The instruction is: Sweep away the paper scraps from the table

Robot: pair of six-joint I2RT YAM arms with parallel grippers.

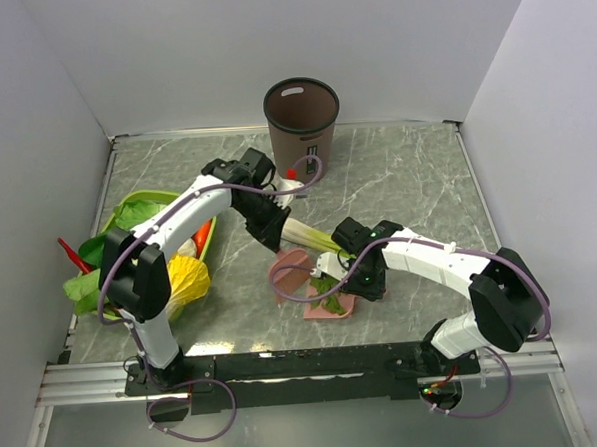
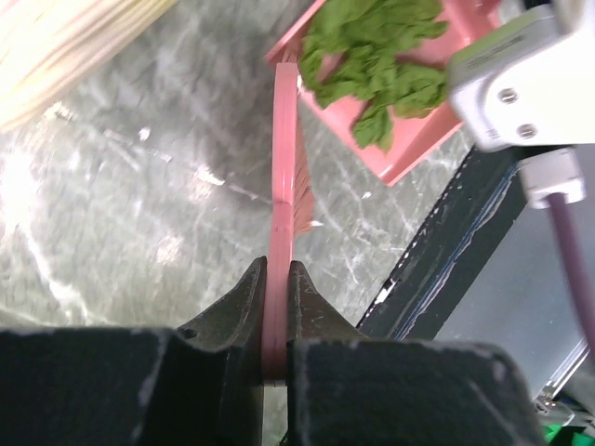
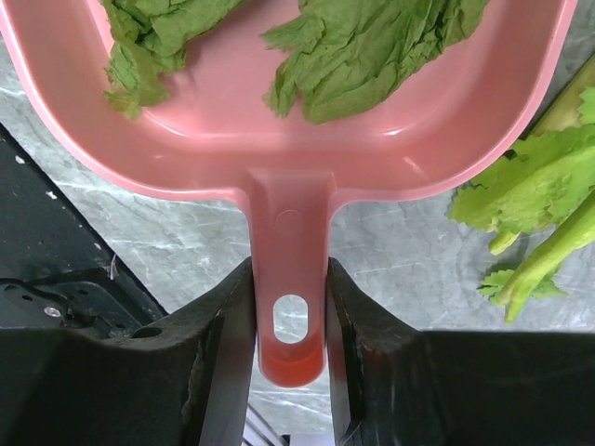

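Table: grey-green marble top [image 1: 406,178] between white walls
Left gripper [image 2: 277,274]: clamped tight on the pink brush [image 2: 284,139], which is seen edge-on with its long axis aimed at the pan's open mouth
Right gripper [image 3: 290,279]: pinching the handle of the pink dustpan [image 3: 279,139]
Paper scraps [image 3: 363,46]: heaped inside the pan, just past the brush tip and to its right (none clearly loose on the marble)
Likely next: emptying into the brown bin [image 1: 301,118] on the far side beyond the pan, a job for the right arm
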